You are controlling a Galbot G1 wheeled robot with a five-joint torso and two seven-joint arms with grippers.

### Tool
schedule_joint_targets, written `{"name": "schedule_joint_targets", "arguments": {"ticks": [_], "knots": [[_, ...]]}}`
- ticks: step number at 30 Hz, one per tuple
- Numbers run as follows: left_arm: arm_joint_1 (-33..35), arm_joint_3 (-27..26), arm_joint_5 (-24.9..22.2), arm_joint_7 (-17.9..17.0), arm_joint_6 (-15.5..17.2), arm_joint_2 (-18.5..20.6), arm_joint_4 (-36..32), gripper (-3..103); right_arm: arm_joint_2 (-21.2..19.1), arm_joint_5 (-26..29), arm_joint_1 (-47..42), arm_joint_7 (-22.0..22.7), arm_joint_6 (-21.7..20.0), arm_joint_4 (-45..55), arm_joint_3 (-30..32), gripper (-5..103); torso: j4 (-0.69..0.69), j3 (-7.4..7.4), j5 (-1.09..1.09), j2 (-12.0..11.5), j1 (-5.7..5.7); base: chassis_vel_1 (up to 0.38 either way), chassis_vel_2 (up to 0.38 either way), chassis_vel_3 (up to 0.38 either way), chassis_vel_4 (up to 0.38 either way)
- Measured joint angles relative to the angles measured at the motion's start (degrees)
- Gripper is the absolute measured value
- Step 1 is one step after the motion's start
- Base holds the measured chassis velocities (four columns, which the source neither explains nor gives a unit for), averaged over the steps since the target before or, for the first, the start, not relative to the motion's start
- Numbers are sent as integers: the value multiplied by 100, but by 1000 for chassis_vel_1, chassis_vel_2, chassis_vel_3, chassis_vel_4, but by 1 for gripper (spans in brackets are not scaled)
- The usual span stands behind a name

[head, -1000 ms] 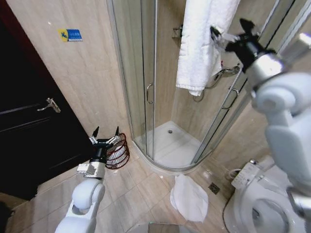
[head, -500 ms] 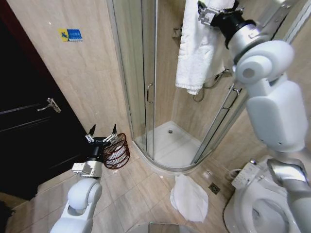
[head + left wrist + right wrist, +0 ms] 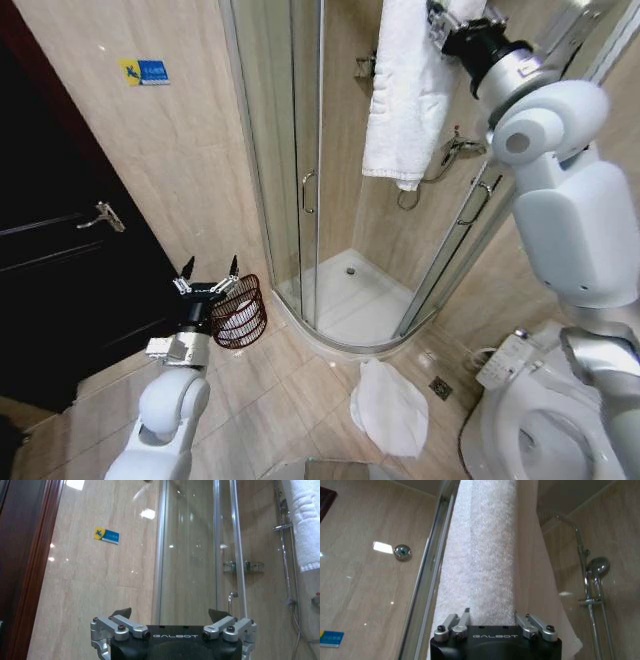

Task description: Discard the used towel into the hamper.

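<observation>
We log the right end effector [image 3: 447,18] raised high at the far right, fingers [image 3: 461,619] straddling the hanging white towel [image 3: 410,90], one on each side. The left end effector [image 3: 207,275] hangs low, spread wide, just beside the hamper [image 3: 243,312] on the floor at the left.

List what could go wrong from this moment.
The right gripper straddles a fold of the hanging towel; a shallow bite could let it slip during the pull. The hamper is far off and small, so the long towel may drape over its rim. The left gripper, open beside the hamper, could nudge it.
</observation>
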Motion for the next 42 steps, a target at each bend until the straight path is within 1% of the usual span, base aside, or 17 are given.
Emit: {"name": "schedule_joint_targets", "arguments": {"ticks": [2,4,7,8,9,16,17,18,21,25,32,33,35,37,38,41,42], "knots": [[20,-39,0,3,-28,-19,-17,100,-8,41,-48,-14,0,-1,16,22,0,-1,0,0,0,0,0,0,0],[32,-53,-1,5,-48,-31,-20,100,-13,56,-74,-21,3,2,24,22,0,-1,-1,0,0,0,0,0,0],[139,-105,2,12,-92,-59,-55,100,-53,84,-197,-46,25,55,47,8,1,-1,-1,-1,-1,0,0,0,0],[139,-105,2,12,-92,-59,-55,100,-53,84,-197,-46,25,55,47,8,1,-1,-1,-1,-1,0,0,0,0],[157,-124,3,15,-103,-59,-60,100,-71,92,-234,-57,29,77,51,5,1,-1,-1,-1,-1,0,0,0,0],[252,-248,1,45,-161,-91,-109,100,-270,222,-760,-87,48,433,175,5,0,-2,-1,-1,-1,0,0,0,0],[280,-277,2,69,-198,-121,-111,100,-327,230,-1043,-11,112,603,234,5,-1,-1,1,-2,-2,0,0,0,0],[280,-277,2,69,-198,-121,-111,100,-327,230,-1043,-11,112,603,234,5,-1,-1,1,-2,-2,0,0,0,0],[330,-296,22,97,-277,-160,-82,100,-380,166,-1400,129,298,785,263,5,-1,-1,1,-3,-2,0,0,0,0],[350,-300,27,104,-307,-179,-69,100,-380,144,-1606,152,325,884,356,5,0,-2,-1,-3,-2,0,0,0,0],[394,-350,24,115,-356,-258,-71,100,-274,27,-2532,123,338,1192,700,5,0,-2,-2,-2,-2,0,0,0,0],[415,-380,0,117,-375,-264,-74,100,-199,-31,-3010,90,343,1323,879,5,1,-3,-2,-2,-2,0,0,0,0],[420,-390,-10,118,-381,-264,-74,100,-174,-58,-3163,77,343,1370,932,5,0,-3,-2,-2,-2,0,0,0,0],[434,-445,-58,132,-406,-255,-71,100,-91,-197,-3693,-14,342,1509,1138,5,-1,-2,1,-2,-2,0,0,0,0],[434,-445,-58,132,-406,-255,-71,100,-91,-197,-3693,-14,342,1509,1138,5,-1,-2,1,-2,-2,0,0,0,0],[437,-464,-86,161,-437,-254,-55,100,5,-400,-4197,-114,349,1669,1423,5,-1,-2,0,-3,-2,0,0,0,0],[437,-464,-86,161,-437,-254,-55,100,5,-400,-4197,-114,349,1669,1423,5,-1,-2,0,-3,-2,0,0,0,0]]}}
